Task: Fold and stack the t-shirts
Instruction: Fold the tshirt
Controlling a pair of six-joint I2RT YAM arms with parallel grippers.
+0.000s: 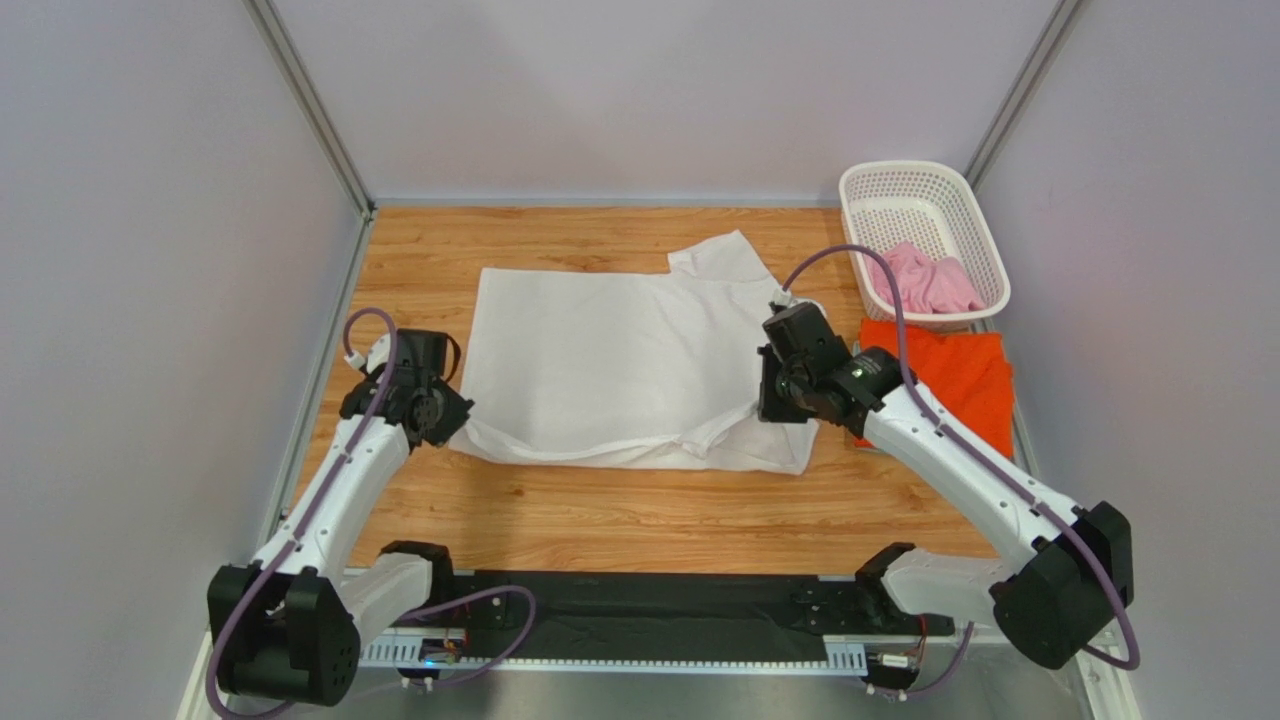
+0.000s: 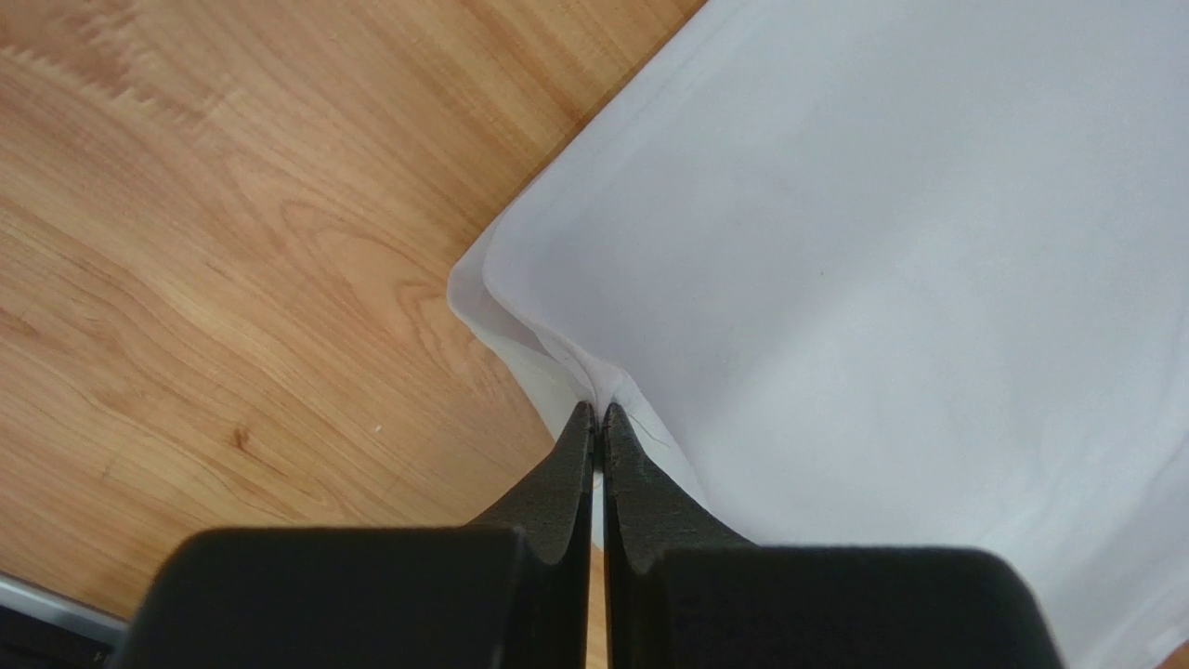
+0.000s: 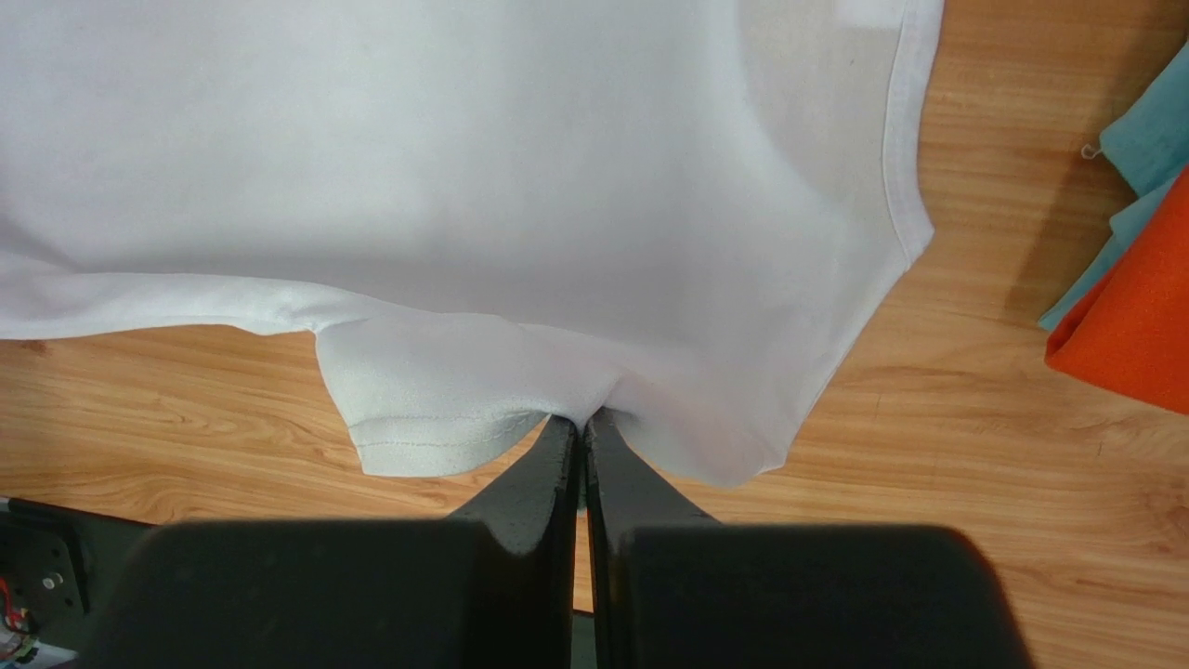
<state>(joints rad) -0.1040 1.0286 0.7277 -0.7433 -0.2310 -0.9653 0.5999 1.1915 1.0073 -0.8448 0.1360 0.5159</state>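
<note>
White t-shirt (image 1: 601, 360): smooth thin cloth, spread flat on woodgrain worktop (image 1: 601, 518).
Left gripper (image 2: 597, 416): clenched on its layered corner.
Right gripper (image 3: 584, 423): clenched beside a hemmed sleeve.

Much of the white t-shirt (image 2: 893, 251) cut off above and right of the left gripper (image 2: 600, 411), pinched bit hidden inside the closed tips, orange t-shirt (image 3: 1138, 321) cut off far right of the right gripper (image 3: 584, 418), teal cloth (image 3: 1152, 133) beside it mostly cut off, kind not to be told, pink t-shirt (image 1: 929, 279) partly hidden by the basket (image 1: 879, 203) wall beyond the right gripper

White arms (image 1: 343, 488), black hands (image 2: 599, 413); purple cables (image 1: 842, 249)
</note>
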